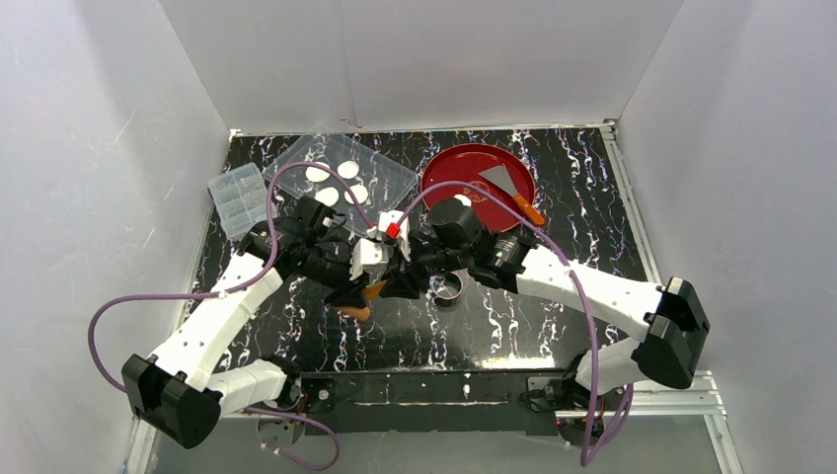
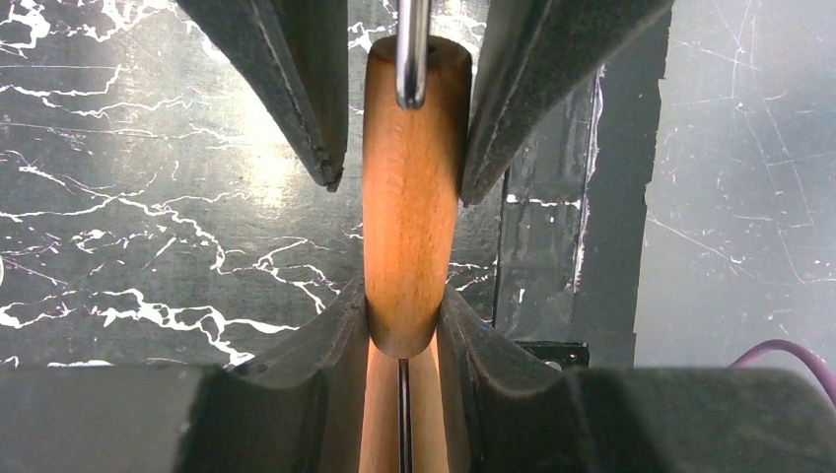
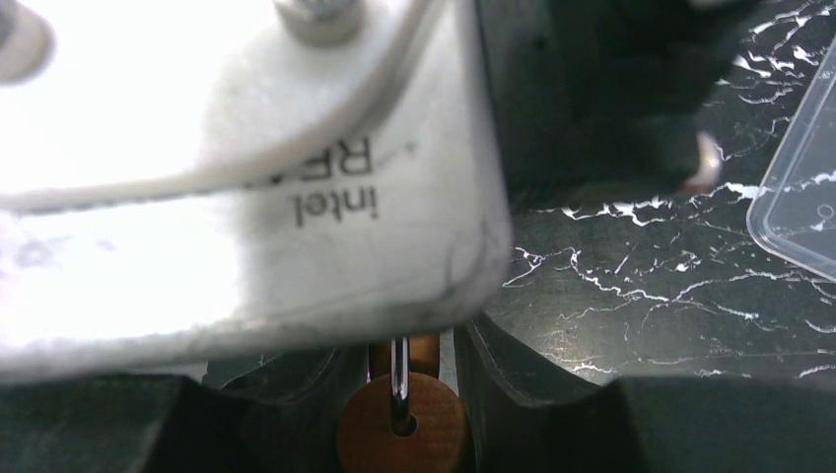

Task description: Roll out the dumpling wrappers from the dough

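- Overhead view: even, bright light, sharp.
- Left wrist: glare on handle (image 2: 409, 187), fingers soft.
- Right wrist: camera housing (image 3: 237, 168) overexposed, blurred from 9 to 12 o'clock.

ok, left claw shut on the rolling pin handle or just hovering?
Shut on it. In the left wrist view the left claw has both fingers pressed against the wooden rolling pin handle, no gap showing.

Smooth wooden roller handle (image 2: 409, 197) with metal rod (image 2: 411, 49); glossy black marbled table (image 2: 148, 197); clear plastic tray (image 1: 390, 178).
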Robot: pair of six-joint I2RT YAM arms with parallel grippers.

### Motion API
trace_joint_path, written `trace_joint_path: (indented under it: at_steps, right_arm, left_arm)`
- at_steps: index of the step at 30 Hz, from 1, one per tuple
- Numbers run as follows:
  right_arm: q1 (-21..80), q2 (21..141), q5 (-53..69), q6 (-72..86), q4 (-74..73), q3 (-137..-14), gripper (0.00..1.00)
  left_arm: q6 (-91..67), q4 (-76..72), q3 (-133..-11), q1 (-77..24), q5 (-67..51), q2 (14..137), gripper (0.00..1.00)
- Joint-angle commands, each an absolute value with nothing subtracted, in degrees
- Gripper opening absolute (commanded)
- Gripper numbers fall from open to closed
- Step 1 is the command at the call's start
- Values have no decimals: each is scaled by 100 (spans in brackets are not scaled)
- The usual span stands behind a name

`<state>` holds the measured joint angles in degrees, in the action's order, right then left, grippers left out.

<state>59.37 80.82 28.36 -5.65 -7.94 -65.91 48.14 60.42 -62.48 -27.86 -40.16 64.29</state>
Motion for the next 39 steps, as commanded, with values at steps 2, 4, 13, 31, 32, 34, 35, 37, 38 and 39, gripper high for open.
trace_joint_path:
  at_steps: [2, 4, 13, 31, 32, 34, 35, 37, 38, 39]
  right_arm:
    - [5970, 8091, 1728, 187, -779, -6734, 1]
    - [5956, 8156, 1462, 331, -972, -6735, 1]
    - [5748, 8240, 1258, 1167, -1109, -6355, 1]
    - [4486, 7879, 1930, 2872, -1913, -6532, 1]
    - [4377, 7800, 1979, 2935, -2042, -6595, 1]
    - [4179, 7591, 1942, 2974, -2206, -6658, 1]
    - [4062, 7451, 1905, 2971, -2286, -6657, 1]
    - [3725, 7264, 2061, 2975, -2381, -6643, 1]
    - [3541, 7183, 2204, 2978, -2395, -6621, 1]
    - [3367, 7093, 2331, 2994, -2385, -6599, 1]
  left_arm:
    - [4495, 5558, -6391, -2900, -4347, 6372, 7]
    - [4465, 5414, -6321, -2900, -4301, 6407, 37]
    - [4477, 5134, -6131, -2900, -3983, 6556, 98]
    - [3980, 4789, -5987, -2672, -2789, 6298, 98]
    - [3947, 4833, -5984, -2665, -2734, 6257, 98]
    - [3842, 4895, -5955, -2663, -2612, 6191, 98]
    - [3791, 4935, -5932, -2663, -2554, 6175, 98]
    - [3684, 5048, -5908, -2663, -2477, 6183, 98]
    - [3620, 5112, -5900, -2667, -2408, 6187, 98]
    - [3540, 5148, -5894, -2664, -2322, 6161, 98]
